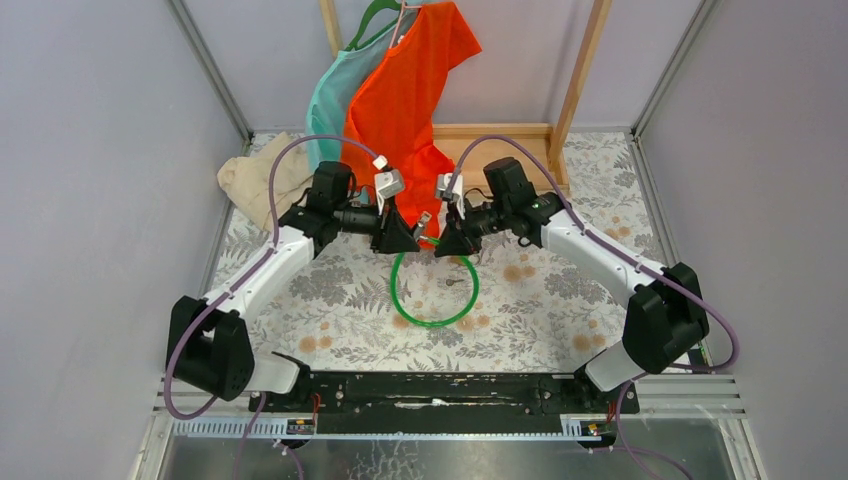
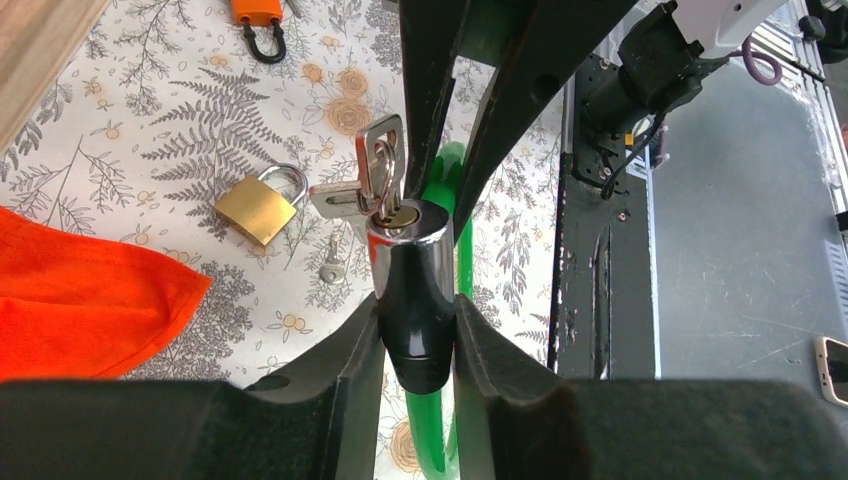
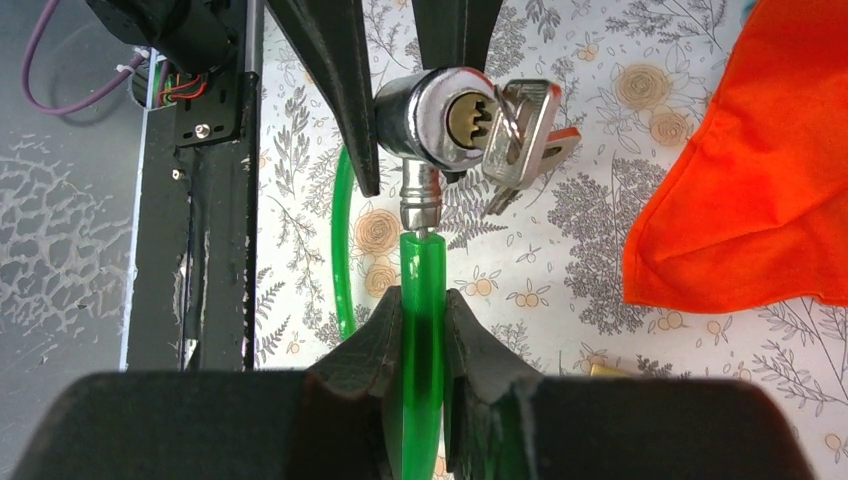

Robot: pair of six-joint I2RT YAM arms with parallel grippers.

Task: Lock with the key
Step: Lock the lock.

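Left tool [image 2: 418,340] clamps the lock barrel [image 2: 410,270]; right tool [image 3: 420,320] pinches the green cable [image 3: 420,290]. A skewed pin [image 3: 418,195] could jam, leaving the key [image 2: 381,170] unturnable.

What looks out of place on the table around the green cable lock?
A beige cloth lies crumpled at the far left corner, and the hanging orange shirt droops so its hem rests on the floral table. Nothing looks spilled or broken.
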